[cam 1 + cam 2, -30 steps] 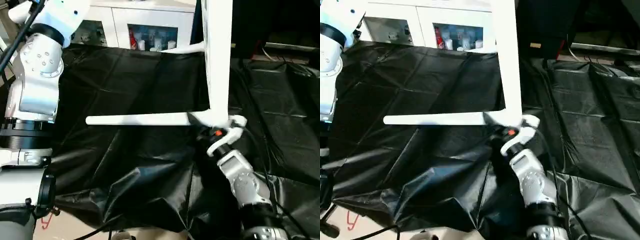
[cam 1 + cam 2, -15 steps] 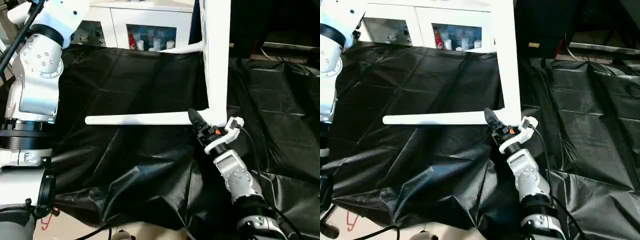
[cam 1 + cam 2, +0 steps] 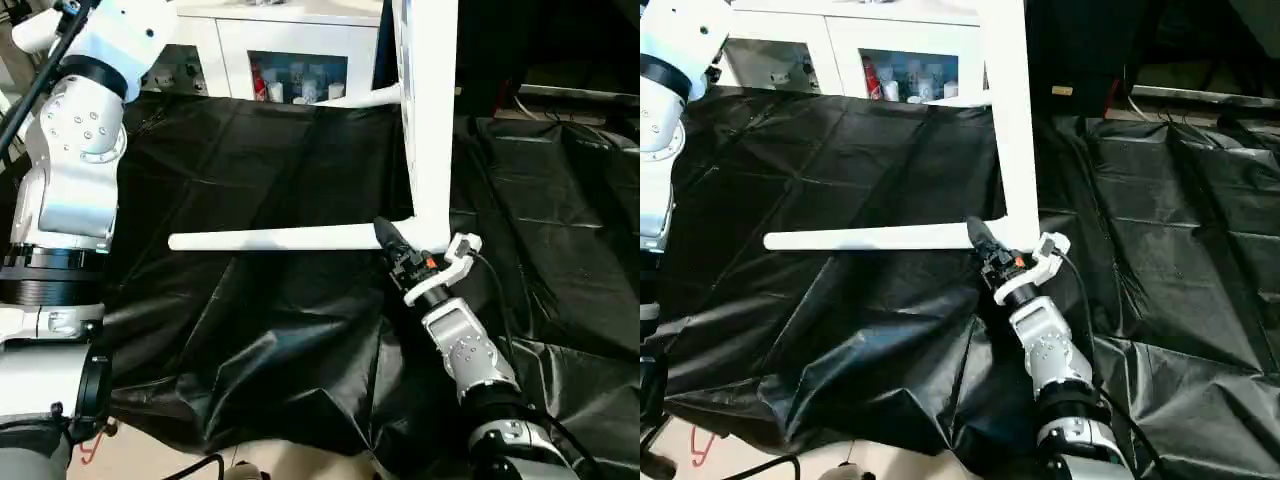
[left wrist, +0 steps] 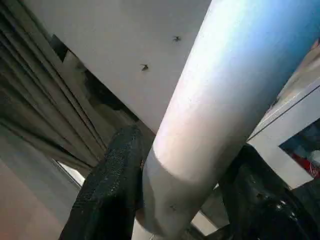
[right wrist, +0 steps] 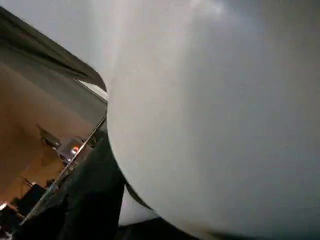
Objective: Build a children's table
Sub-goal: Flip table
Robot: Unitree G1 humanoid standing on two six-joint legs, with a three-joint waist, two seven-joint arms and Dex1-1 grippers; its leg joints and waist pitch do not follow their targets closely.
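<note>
left wrist view: my left gripper (image 4: 175, 200) clamped round a leg (image 4: 210, 115).
right gripper (image 3: 392, 243): fingers together, i judge, at the tabletop (image 3: 430, 120) corner.
handling: light, stiff, slippery plastic; i'd hold legs mid-tube.

No legible text, label, brand, number or sign appears on any surface in these views; the items behind the glass doors of the white cabinet (image 3: 300, 75) are too small to read, and a small pale tag on the dark object behind the black sheet (image 3: 1066, 90) carries nothing that can be made out
</note>
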